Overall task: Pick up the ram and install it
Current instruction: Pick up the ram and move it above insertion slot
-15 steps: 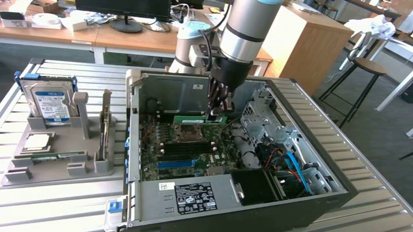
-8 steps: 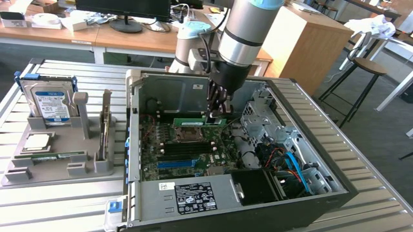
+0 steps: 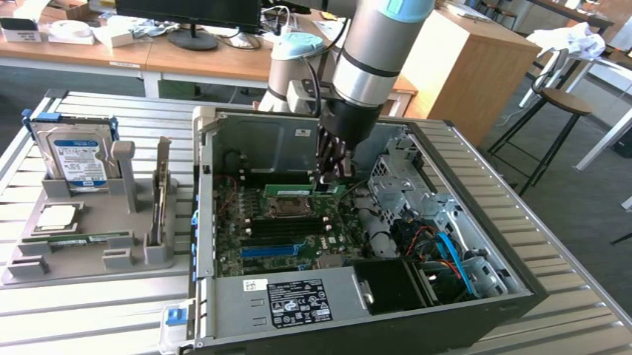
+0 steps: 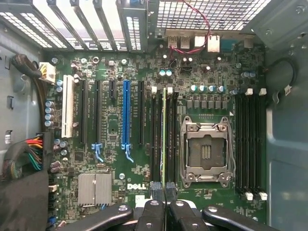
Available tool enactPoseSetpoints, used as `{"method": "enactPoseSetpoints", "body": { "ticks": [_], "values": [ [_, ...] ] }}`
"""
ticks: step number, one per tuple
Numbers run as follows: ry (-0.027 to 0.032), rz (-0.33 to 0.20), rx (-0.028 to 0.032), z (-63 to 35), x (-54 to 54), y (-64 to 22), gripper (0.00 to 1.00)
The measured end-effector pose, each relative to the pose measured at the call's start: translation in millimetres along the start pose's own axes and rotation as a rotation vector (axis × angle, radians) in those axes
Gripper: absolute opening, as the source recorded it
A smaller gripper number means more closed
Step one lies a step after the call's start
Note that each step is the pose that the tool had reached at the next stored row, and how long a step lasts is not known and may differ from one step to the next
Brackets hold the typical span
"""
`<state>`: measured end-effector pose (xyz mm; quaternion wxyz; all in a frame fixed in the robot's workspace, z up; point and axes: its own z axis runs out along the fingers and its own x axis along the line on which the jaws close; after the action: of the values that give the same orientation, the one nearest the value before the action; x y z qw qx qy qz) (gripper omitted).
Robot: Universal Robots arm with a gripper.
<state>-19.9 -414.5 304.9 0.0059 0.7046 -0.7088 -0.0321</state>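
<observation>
Ram [image 4: 164, 134] gripped edgewise in the closed hand [image 4: 165, 197], in the air above the board [image 4: 113, 144], 12 o'clock of the socket [image 3: 293, 208] in exterior view; pickup done, not yet seated, not yet released.

**A:** Where is your arm?

**B:** Reaching down into the open computer case [image 3: 259, 137], which lies on its side on the slatted metal table [image 3: 99, 319]. My gripper [image 3: 328, 182] is low over the motherboard [image 3: 281, 240].

**A:** Holding anything?

**B:** My fingers are pinched on the ram [image 3: 292, 188]. It hangs above the memory slots just beside the processor socket [image 3: 293, 208]. Its lower edge is still clear of the board.

**A:** And outside the case?

**B:** A grey holder tray [image 3: 94, 265] sits at the exterior view's left. A blue-labelled hard drive [image 3: 77, 155] stands upright in it, and a square silver processor [image 3: 56, 216] lies flat nearby.
</observation>
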Motion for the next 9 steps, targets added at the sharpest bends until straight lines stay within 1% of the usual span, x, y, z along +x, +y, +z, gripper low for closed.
{"method": "enactPoseSetpoints", "body": {
  "ticks": [9],
  "values": [
    [-0.0001,0.000,0.0000,8.4,0.3,-0.4,0.11]
  ]
}}
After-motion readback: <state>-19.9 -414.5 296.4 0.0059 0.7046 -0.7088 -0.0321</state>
